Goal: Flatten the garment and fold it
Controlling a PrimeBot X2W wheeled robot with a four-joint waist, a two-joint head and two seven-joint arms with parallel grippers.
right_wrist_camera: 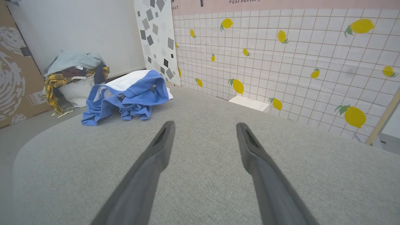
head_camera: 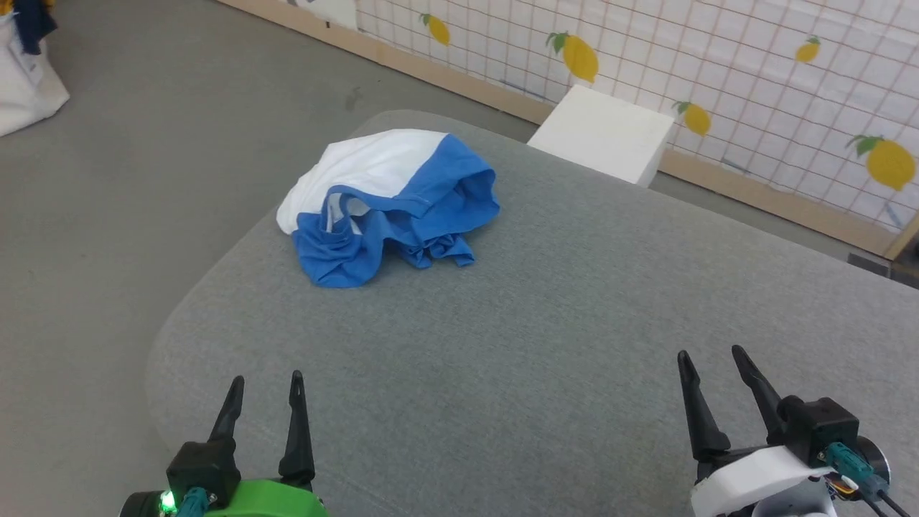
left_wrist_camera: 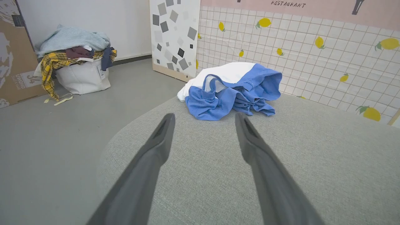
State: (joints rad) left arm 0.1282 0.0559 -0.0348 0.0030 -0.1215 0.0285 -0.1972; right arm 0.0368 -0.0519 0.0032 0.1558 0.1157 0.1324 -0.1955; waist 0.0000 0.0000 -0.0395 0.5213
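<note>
1. Left gripper (head_camera: 268, 377): the two dark fingers stand spread wide. Nothing lies between them and they grip nothing. The gripper sits over the near left part of the grey padded surface (head_camera: 538, 323), clear of any fabric.
2. Right gripper (head_camera: 709, 352): the fingers are spread equally wide, with nothing held between them. It sits over the near right part of the same surface.
3. Garment (head_camera: 391, 205): it lies crumpled in a heap on the far left part of the surface, near the rounded corner and well apart from both grippers. The white body is on the far side of the heap. The blue sleeves and trim are bunched on the near side. In the left wrist view the heap is straight ahead of the fingers. In the right wrist view it is ahead and to the left.
4. White fabric bag (left_wrist_camera: 82, 78): it stands on the floor beyond the surface and is filled above its rim with clothes. A pale blue-green piece (left_wrist_camera: 73, 39) lies on top. A yellow plaid piece (left_wrist_camera: 53, 62) hangs down one side and a dark blue piece (left_wrist_camera: 106, 57) hangs over the rim.
5. Cardboard box (left_wrist_camera: 15, 62): it stands just beside the bag. Its contents cannot be seen.
6. White block (head_camera: 603, 133): it sits between the surface and the lemon-patterned wall (head_camera: 754, 72).
</note>
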